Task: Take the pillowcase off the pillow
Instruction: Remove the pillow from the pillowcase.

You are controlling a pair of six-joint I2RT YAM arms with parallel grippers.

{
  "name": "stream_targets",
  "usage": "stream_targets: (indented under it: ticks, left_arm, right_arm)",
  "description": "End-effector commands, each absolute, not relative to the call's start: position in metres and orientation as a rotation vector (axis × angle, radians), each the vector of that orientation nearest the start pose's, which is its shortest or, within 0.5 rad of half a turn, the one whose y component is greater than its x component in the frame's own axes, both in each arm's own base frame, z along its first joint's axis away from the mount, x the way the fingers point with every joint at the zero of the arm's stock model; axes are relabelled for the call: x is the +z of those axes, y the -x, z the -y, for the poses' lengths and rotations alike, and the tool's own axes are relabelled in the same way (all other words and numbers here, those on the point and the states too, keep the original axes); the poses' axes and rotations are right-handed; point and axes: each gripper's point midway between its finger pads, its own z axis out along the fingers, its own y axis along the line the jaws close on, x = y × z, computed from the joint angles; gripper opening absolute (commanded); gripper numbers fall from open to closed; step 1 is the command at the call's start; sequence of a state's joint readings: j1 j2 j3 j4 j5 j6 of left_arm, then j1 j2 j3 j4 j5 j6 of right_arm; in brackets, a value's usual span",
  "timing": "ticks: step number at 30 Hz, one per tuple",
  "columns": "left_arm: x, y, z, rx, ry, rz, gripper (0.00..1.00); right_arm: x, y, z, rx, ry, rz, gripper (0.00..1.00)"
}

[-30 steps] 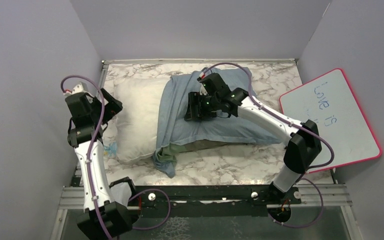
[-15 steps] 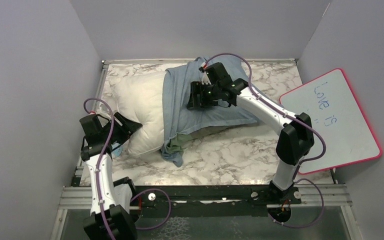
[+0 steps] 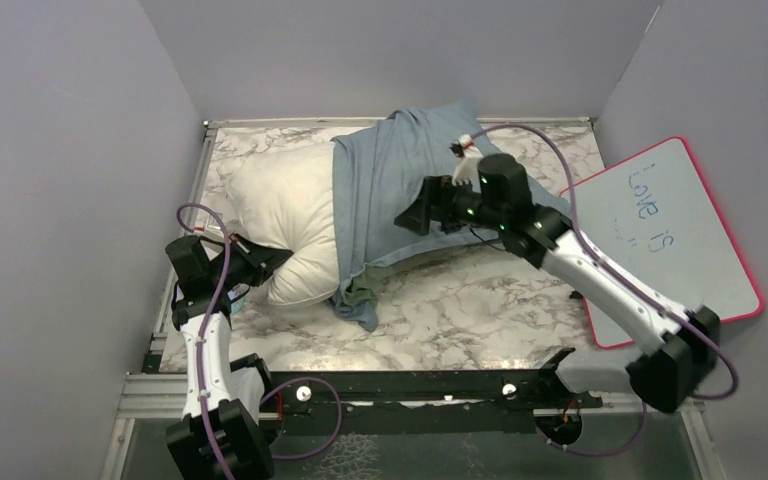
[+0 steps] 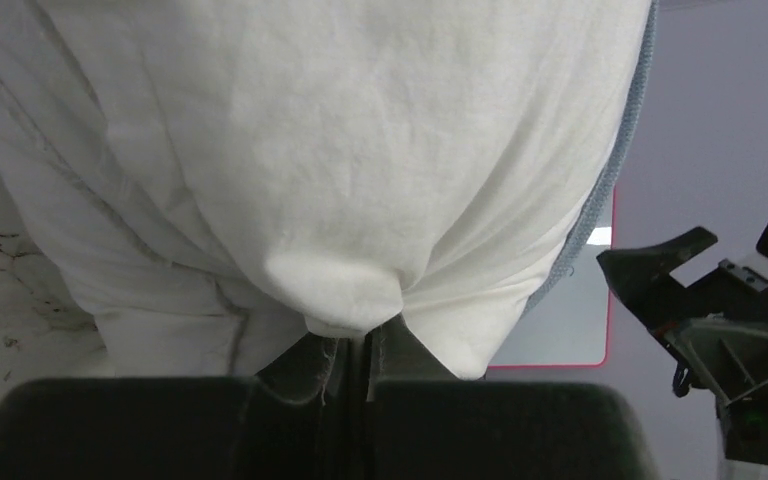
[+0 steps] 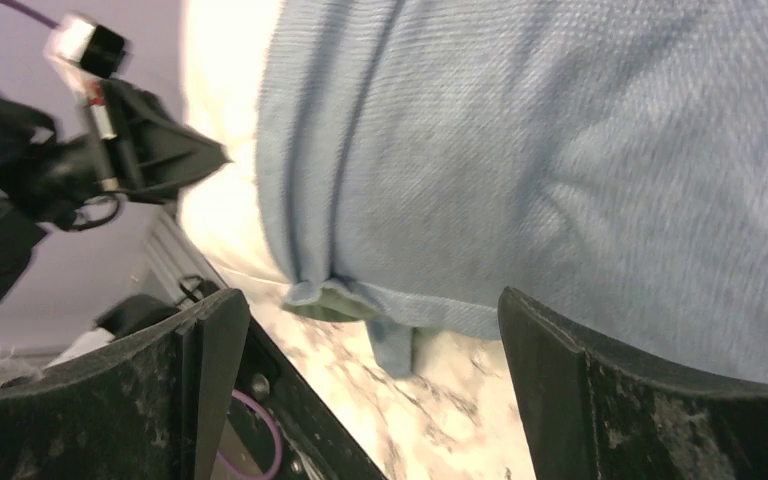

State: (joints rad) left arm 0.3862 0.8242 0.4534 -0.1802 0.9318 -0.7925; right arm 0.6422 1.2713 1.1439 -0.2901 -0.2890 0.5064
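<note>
Left gripper (image 3: 264,262) has dropped a little at the middle left of the top view and clamped. The left wrist view shows its jaws pressed together on a nub of white fabric at the pillow's (image 3: 280,200) near-left corner (image 4: 365,345), so you now have an anchor on the pillow itself, not the cover. Right gripper (image 3: 412,214) has backed off toward the right of the frame, and its elbow has swung down to the lower right, over the whiteboard's (image 3: 660,240) near edge. Its jaws are spread wide in the right wrist view (image 5: 375,335) with nothing between them; the blue cloth lies just beyond. The pillowcase (image 3: 390,185) sits centre to upper centre of the top view and covers only the pillow's right part, with its open hem bunched at lower centre on the table (image 3: 480,300), green lining showing. The bare white end fills the left, and more of it is out than a second ago. The covered end now tips up toward the back wall. Judging by this, roughly half is done. With the pillow pinned on the left, your right gripper likely needs a fresh pinch on the blue cloth (image 5: 560,150), then a pull toward the right. The risk is grabbing the pillow through the cloth and dragging both.
</note>
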Motion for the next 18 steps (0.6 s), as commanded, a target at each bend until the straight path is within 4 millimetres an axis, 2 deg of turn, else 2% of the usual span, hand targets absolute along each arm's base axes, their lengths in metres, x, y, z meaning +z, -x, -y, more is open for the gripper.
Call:
stream_targets:
  ticks: [1,4,8,10,14,18]
  left_arm:
    - [0.189,-0.249,0.075,-1.256,0.552,-1.98,0.0]
    - [0.19,-0.249,0.075,-1.259,0.551,-1.981,0.0]
    - [0.19,-0.25,0.075,-1.261,0.548,-1.981,0.0]
    - [0.191,-0.249,0.076,-1.265,0.545,-1.981,0.0]
    - [0.19,-0.248,0.076,-1.259,0.541,-1.984,0.0]
    - [0.191,-0.247,0.077,-1.256,0.523,-1.987,0.0]
  right_arm:
    - [0.278,-0.25,-0.276,1.145,0.191,-1.904,1.0]
    - [0.248,-0.228,-0.27,1.219,0.084,-2.031,1.0]
    - [0.211,-0.207,-0.275,1.3,0.008,-2.22,0.99]
    - [0.205,-0.211,-0.275,1.311,-0.096,-2.246,0.98]
    - [0.2,-0.23,-0.272,1.305,-0.242,-2.167,0.94]
    - [0.174,-0.251,-0.262,1.151,-0.485,-2.239,0.87]
